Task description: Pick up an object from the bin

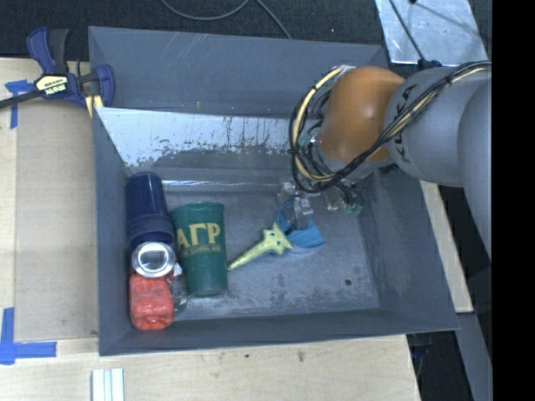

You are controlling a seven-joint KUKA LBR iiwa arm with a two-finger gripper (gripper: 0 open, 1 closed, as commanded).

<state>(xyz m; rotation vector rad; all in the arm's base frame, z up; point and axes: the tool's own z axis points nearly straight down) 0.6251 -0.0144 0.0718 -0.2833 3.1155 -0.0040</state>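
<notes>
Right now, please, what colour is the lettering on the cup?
Yellow, on the green cup; camera view.

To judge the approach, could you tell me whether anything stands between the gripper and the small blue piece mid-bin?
Nothing visible does: the gripper sits right at the small blue plastic piece. The yellow-green star-headed plastic tool lies by that piece's left edge, beside rather than between.

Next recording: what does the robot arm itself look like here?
A thick, rounded grey arm with dark lettering, ending in a glossy orange dome-shaped cover. Black and yellow cables loop around that cover. Below it sits a small metallic gripper.
</notes>
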